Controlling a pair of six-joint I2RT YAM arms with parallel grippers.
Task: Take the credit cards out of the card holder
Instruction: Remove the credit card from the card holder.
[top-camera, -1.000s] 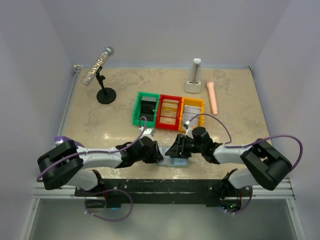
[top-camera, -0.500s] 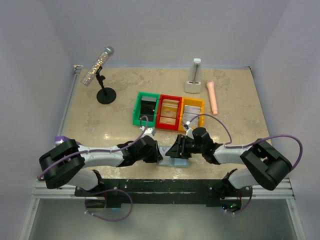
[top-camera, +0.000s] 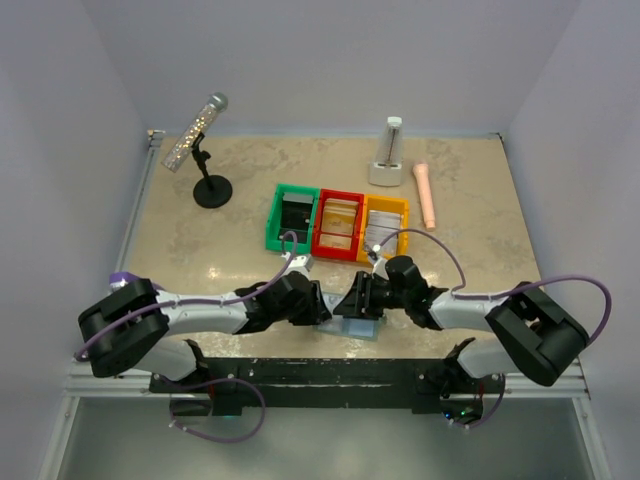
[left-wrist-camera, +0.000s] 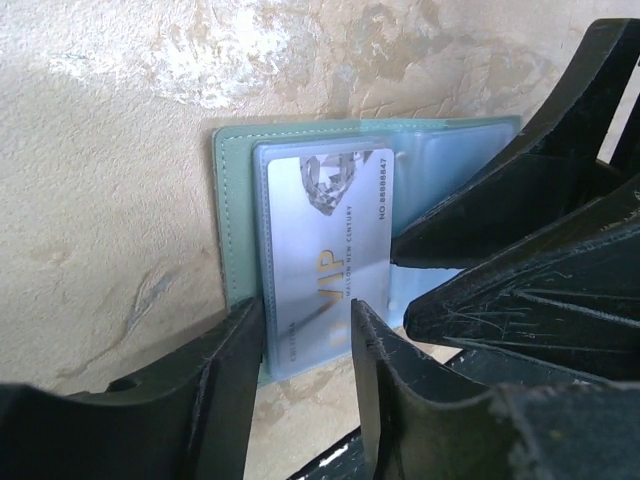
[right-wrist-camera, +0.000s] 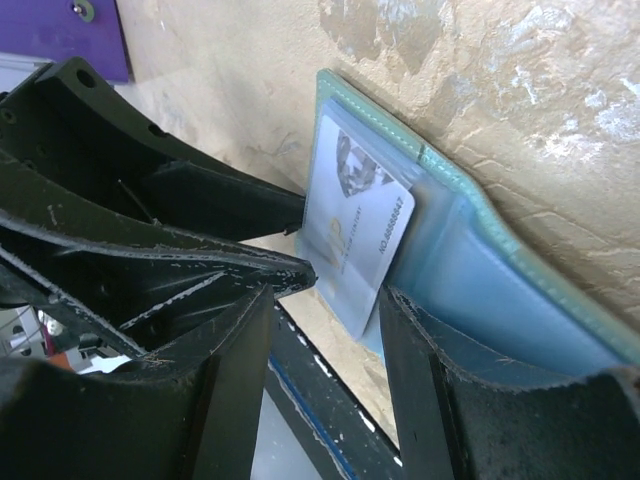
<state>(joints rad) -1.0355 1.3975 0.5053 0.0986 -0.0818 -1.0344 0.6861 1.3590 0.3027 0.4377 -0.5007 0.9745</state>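
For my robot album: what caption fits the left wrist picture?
Left tool straddles a VIP card lying in the open card holder.

- The left gripper (top-camera: 323, 313) sits almost where it did a second ago.
- The left arm's shoulder block (top-camera: 125, 335) has barely moved.
- The right arm's elbow (top-camera: 535, 342) is nearer the front rail, and its purple cable (top-camera: 572, 285) arches flatter.
- Slightly more of the card holder (top-camera: 362, 329) shows on the surface.
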